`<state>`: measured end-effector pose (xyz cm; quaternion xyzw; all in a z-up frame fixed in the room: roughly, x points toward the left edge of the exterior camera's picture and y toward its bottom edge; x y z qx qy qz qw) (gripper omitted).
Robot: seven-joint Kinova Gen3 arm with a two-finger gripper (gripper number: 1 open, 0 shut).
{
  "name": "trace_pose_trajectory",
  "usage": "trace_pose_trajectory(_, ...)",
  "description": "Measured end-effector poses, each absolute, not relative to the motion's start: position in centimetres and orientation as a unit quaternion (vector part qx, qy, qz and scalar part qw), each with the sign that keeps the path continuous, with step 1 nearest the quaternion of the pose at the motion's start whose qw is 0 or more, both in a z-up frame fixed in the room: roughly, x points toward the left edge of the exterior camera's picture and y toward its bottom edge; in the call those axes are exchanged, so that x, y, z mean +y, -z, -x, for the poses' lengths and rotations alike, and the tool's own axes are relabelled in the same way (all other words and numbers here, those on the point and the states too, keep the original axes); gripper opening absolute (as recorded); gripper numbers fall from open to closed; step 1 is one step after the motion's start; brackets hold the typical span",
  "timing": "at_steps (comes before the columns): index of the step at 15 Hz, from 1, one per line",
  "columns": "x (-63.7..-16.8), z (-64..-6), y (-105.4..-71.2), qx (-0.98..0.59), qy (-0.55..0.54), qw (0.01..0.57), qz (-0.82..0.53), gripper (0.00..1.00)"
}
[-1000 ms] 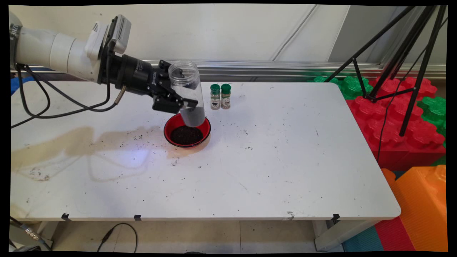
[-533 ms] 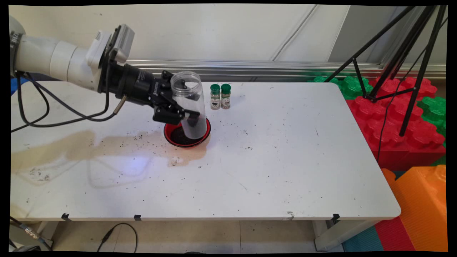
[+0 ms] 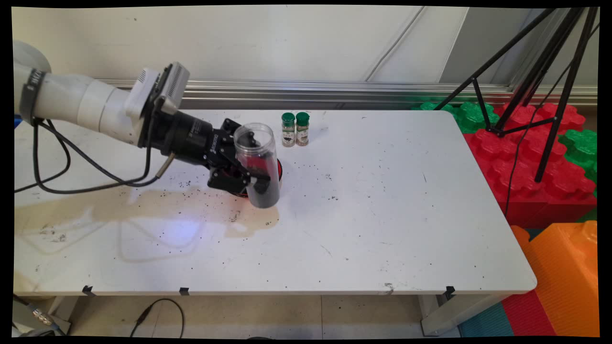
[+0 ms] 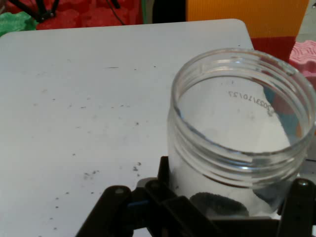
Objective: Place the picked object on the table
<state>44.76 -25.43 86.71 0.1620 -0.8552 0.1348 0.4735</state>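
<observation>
A white robot arm reaches in from the left of the frame, its black end effector (image 3: pixel 248 174) pinching a clear plastic jar (image 3: pixel 257 165) by the lower body. The jar stands nearly upright, open mouth at the top and dark granules in its bottom, left of centre in the main view. Directly behind it a red bowl (image 3: pixel 278 168) is mostly hidden, only a sliver of rim showing at the jar's right side. Two small green-capped spice bottles (image 3: pixel 295 129) stand side by side, touching, near the far edge of the white table (image 3: pixel 382 215). Dark specks and the arm's brownish shadow mark the tabletop around and left of the jar. In the hand view, the threaded mouth of the jar (image 4: pixel 242 133) fills the lower right of the frame.
</observation>
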Motion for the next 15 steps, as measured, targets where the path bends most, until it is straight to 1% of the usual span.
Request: trace_pose_trajectory(15,-25.0,-43.2,-81.6,-0.865,-0.109,0.466,-0.152,0.00)
